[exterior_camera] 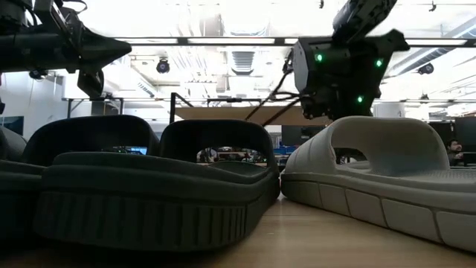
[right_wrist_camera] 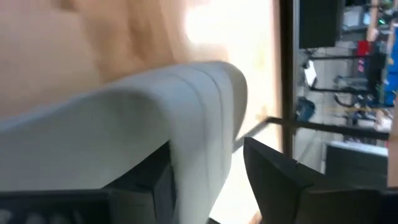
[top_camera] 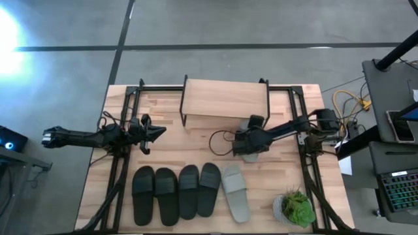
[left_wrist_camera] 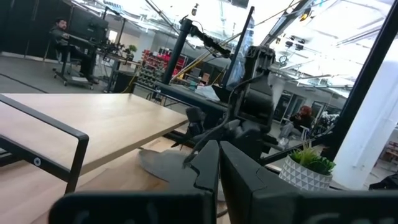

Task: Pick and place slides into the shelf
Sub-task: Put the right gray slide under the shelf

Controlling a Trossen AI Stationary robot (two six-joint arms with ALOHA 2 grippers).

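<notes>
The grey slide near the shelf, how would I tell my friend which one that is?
Find the small wooden shelf at the far side of the table. At its front right corner, the right gripper sits over a light grey slide, its fingers apart around the strap. It lies alone by the shelf, while the other grey slide lies in the row with four dark slides.

The right hand [top_camera: 250, 149] covers most of a grey slide [top_camera: 247, 125] beside the shelf [top_camera: 225, 99]. In the low view, the black slides [exterior_camera: 149, 182] are cut off at the left edge.
</notes>
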